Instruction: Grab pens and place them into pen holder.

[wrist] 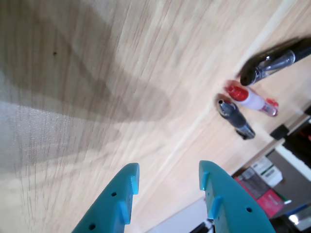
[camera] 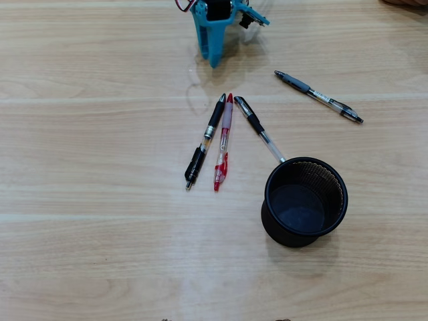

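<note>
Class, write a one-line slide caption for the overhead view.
Four slim click pens, three black and one red, lie beside an empty round black mesh pen holder; teal gripper waits.

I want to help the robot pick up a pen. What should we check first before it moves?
1. Gripper empty, its fingers apart: ok.
2. Pen holder upright, mouth open, nothing inside in the overhead view: ok.
3. Pens within sight: ok. The black pen, the red pen and another black pen lie fanned together; a fourth pen lies alone to the right.
4. Room to grab one pen: not ok for the fanned three, their top ends almost touch; ok for the lone pen.
5. The third pen's lower end against the holder's rim: cannot tell if touching.
</note>
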Tool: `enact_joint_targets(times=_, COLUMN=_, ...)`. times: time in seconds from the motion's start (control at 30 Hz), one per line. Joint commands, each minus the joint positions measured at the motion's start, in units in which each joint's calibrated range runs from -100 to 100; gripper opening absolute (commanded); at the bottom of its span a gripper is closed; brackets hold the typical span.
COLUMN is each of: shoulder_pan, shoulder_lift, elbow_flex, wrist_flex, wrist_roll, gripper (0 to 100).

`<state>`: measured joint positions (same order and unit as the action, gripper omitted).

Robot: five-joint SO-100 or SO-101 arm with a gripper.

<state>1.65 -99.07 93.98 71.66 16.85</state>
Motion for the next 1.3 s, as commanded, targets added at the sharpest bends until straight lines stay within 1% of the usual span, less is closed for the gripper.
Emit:
enact_joint_targets(times=0.0, shoulder_pan=-2.1, shoulder_lift=0.1, elbow_flex=0.0, wrist_flex=3.7, wrist_roll=0.3, gripper=14)
enact_joint_targets(times=0.13, shoulder_pan=-8.0, shoulder_lift=0.1, elbow_flex=0.1, wrist_flex=3.7, wrist_roll=0.3, gripper=14)
enact_joint_targets(times=0.3, shoulder_pan=-9.5, shoulder_lift=0.1, elbow_flex=0.1, wrist_flex=3.7, wrist_roll=0.3, gripper=14)
enact_joint_targets(times=1.27, shoulder_pan=-8.8, shoulder_lift=0.1, elbow_flex=0.1, wrist_flex=3.4, wrist_roll=0.3, gripper=14)
